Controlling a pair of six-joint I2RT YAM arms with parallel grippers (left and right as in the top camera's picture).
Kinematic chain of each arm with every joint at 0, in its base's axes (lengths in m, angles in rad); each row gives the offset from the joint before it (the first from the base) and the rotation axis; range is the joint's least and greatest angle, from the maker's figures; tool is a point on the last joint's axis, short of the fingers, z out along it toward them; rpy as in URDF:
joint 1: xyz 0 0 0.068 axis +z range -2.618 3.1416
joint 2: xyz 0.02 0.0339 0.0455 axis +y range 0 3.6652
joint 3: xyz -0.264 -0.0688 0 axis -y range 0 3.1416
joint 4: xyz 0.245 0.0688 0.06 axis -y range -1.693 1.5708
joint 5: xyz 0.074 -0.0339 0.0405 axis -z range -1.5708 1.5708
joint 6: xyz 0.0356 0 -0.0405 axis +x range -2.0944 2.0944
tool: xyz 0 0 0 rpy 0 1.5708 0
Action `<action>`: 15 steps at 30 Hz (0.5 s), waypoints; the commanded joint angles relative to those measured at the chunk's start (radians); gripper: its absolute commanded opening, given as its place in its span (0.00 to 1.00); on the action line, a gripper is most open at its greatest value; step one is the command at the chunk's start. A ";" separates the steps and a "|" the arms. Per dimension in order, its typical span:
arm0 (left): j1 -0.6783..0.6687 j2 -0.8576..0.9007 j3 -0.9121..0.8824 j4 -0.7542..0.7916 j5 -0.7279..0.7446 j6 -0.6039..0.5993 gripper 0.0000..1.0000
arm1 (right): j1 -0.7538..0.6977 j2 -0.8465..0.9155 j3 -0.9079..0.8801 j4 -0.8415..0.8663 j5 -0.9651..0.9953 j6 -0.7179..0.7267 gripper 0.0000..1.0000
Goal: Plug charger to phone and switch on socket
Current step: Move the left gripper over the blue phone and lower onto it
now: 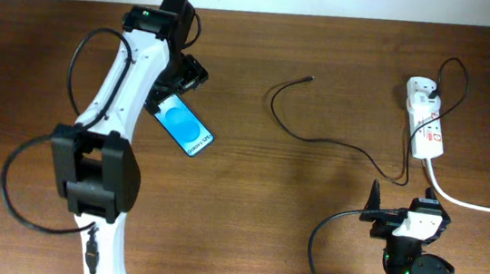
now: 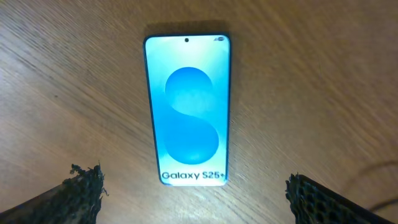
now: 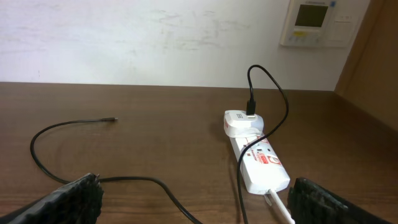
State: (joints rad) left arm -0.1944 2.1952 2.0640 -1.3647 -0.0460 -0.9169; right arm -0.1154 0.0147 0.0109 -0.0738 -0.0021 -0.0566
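hovering above the slim black-framed smartphone with the bright blue screen (image 2: pixel 188 109), the left pincer (image 2: pixel 193 199) has its two dark fingers spread wide, one past each long side of the phone, gripping nothing. the phone lies flat on the brown wooden tabletop (image 1: pixel 326 63), its small dark lettering at the end nearest the pincer.

to grip well, i judge the left pincer should come down centred on the phone, fingers square to its long edges, and close on the frame, not the glass. leave the lettered end free if the port sits there; i cannot see a port.

far to the phone's right, the thin black charger cable (image 1: pixel 336 142) curls across the wood, the bend behind its small plug tip (image 1: pixel 310 78) the part nearest the phone yet well apart from it. its adapter end (image 3: pixel 250 107) already stands in the white oblong power strip with red-marked switches (image 1: pixel 426 120), farther right again. the right pincer (image 3: pixel 193 199) waits beyond the cable from the phone, fingers open and empty.
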 commanded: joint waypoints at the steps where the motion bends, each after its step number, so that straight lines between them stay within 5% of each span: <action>1: 0.028 0.059 0.016 0.003 0.029 -0.014 0.99 | -0.004 -0.008 -0.005 -0.005 -0.002 0.001 0.98; 15: 0.043 0.180 0.010 0.033 0.110 -0.010 0.99 | -0.004 -0.008 -0.005 -0.005 -0.002 0.001 0.99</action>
State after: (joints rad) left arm -0.1547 2.3554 2.0640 -1.3376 0.0544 -0.9173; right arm -0.1154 0.0147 0.0109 -0.0738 -0.0021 -0.0563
